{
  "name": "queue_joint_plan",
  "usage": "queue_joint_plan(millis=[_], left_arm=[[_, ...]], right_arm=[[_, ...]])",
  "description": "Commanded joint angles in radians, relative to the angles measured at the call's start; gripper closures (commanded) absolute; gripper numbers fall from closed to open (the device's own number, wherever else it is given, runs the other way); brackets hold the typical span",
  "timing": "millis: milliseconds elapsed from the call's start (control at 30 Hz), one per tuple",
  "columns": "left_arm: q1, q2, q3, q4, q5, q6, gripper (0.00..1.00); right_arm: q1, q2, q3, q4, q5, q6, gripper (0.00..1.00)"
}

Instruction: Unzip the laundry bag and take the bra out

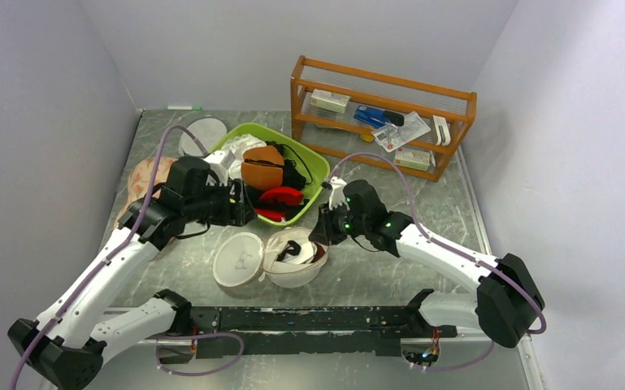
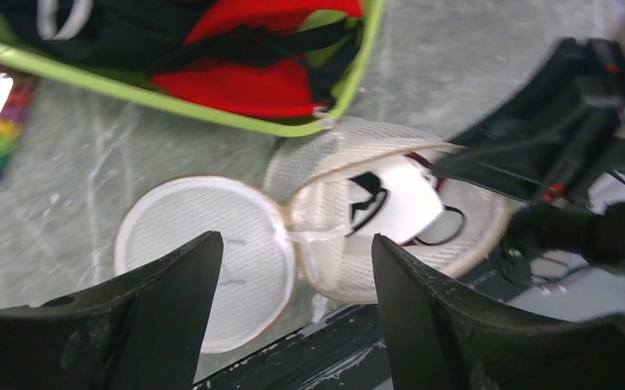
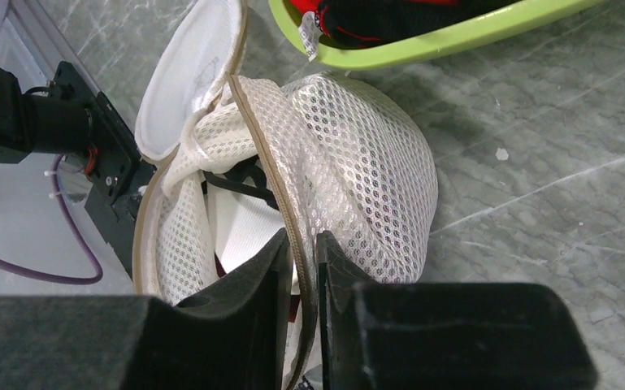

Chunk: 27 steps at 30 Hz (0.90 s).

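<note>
Unzipped, the laundry bag (image 1: 301, 279) sits close to the table's near edge, its lid (image 1: 238, 258) flopped open to the left. The bra (image 3: 240, 184), white fabric and dark straps showing, lies inside and is not yet out. The right gripper (image 3: 301, 244) pinches the bag's mesh rim; the left gripper (image 2: 297, 244) hovers released beside the lid. The green bin (image 1: 319, 166) crowds the far side, so the easiest way out looks upward and rightward.
</note>
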Motion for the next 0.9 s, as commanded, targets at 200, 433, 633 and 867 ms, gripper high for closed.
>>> queue_joint_plan(millis=[200,433,633,867], left_arm=[[-0.395,0.228,0.079,0.11,-0.096,0.087,0.3],[-0.491,0.413,0.117,0.106,-0.252,0.175,0.34],[-0.497,0.466,0.066,0.194,-0.191,0.175,0.36],[-0.506,0.501,0.038,0.244,-0.145,0.162,0.47]], right_arm=[[0.005,-0.007,0.031,-0.02,0.019,-0.014,0.83],[0.012,-0.037,0.013,0.004,0.023,0.009,0.83],[0.011,-0.052,0.004,-0.007,0.029,0.002,0.84],[0.011,-0.047,-0.004,0.0,0.027,0.002,0.84]])
